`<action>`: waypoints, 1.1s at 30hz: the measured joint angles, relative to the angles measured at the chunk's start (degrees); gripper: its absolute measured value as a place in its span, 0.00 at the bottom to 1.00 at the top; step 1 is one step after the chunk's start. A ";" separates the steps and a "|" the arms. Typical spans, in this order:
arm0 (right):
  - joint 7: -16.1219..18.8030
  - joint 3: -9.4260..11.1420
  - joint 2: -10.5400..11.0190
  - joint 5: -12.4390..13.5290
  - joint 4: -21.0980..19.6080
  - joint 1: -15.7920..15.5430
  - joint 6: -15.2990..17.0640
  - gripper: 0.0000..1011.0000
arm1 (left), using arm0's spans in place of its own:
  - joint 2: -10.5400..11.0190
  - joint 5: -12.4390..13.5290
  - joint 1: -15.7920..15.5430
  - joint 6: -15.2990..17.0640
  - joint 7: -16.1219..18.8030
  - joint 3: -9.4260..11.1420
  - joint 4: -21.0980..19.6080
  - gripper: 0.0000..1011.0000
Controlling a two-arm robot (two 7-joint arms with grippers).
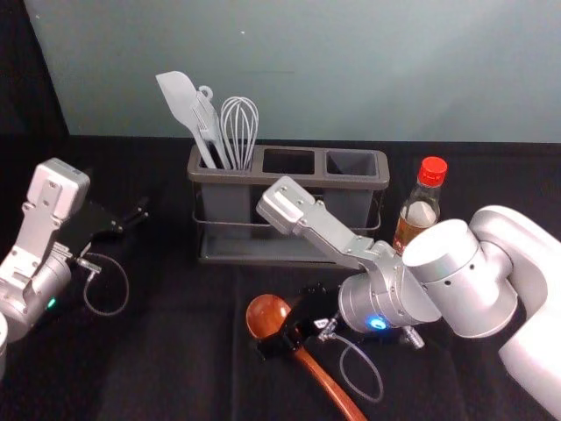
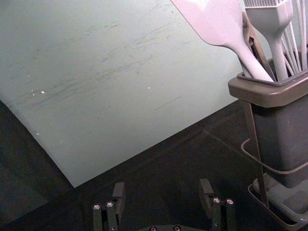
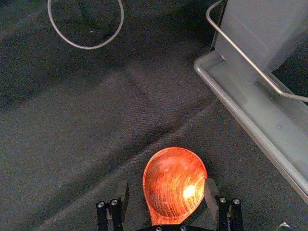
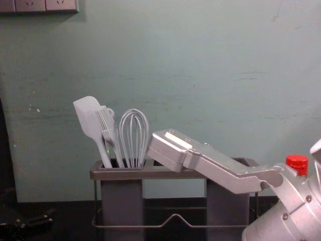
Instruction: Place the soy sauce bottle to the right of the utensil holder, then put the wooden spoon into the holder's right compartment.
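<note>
Wooden spoon [image 1: 266,317] and soy sauce bottle [image 1: 419,213] both stand out against the black cloth over the counter [image 1: 175,351]. Furthest left in the head view, the left tool [image 1: 133,217] hangs to the left of the utensil holder [image 1: 355,183]; its wrist view has the fingers spread wide with nothing between them. Next comes the holder, upright, its left compartment carrying a spatula [image 1: 180,96], a pastry brush [image 1: 207,123] and a whisk [image 1: 239,132], heads up. In front of the holder lies the spoon, bowl to the left, handle slanting toward the near right. The right tool [image 1: 282,331] reaches down at the bowl end; by its wrist view, the fingers are well apart with the bowl between them, not clamped. Rightmost of these, the bottle stands upright beside the holder's right end, red cap on top, partly hidden by the right arm [image 1: 460,267].
</note>
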 joint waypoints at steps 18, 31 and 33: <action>0.68 0.62 -1.87 -2.68 1.86 -0.45 -0.86 0.99 | 0.00 0.00 0.00 0.00 0.00 0.00 0.00 0.99; 1.53 1.50 -1.99 -4.27 1.78 -1.09 -1.14 0.99 | 0.00 0.00 0.00 0.00 0.00 0.00 0.00 0.99; 1.83 1.50 -2.16 -4.58 2.05 -1.07 -1.19 0.99 | 0.00 0.00 0.00 0.00 0.00 0.00 0.00 0.99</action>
